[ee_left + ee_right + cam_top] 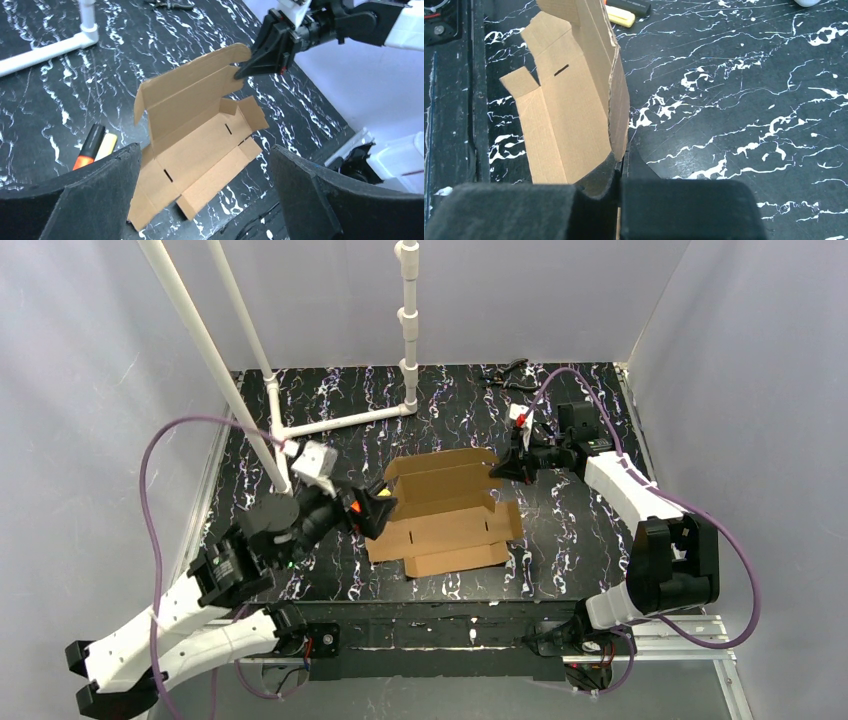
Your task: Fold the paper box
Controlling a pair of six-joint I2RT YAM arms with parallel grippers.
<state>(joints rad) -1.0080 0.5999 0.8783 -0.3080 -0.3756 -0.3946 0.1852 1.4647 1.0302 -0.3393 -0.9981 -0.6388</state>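
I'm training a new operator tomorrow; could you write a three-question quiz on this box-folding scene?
1. True or false: the right claw is shut on a raised panel of the brown die-cut cardboard box sheet.
2. The left claw is: A) gripping the sheet; B) open, holding nothing; C) shut, empty.
3. Fill in: the stick beside the orange-tipped black marker is pale ____.
Key: 1 true; 2 B; 3 yellow.

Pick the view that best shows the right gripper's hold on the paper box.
The left wrist view: the paper box and the right gripper pinching its raised panel's edge. Right wrist shows only cardboard entering closed fingers; top shows the grip small.
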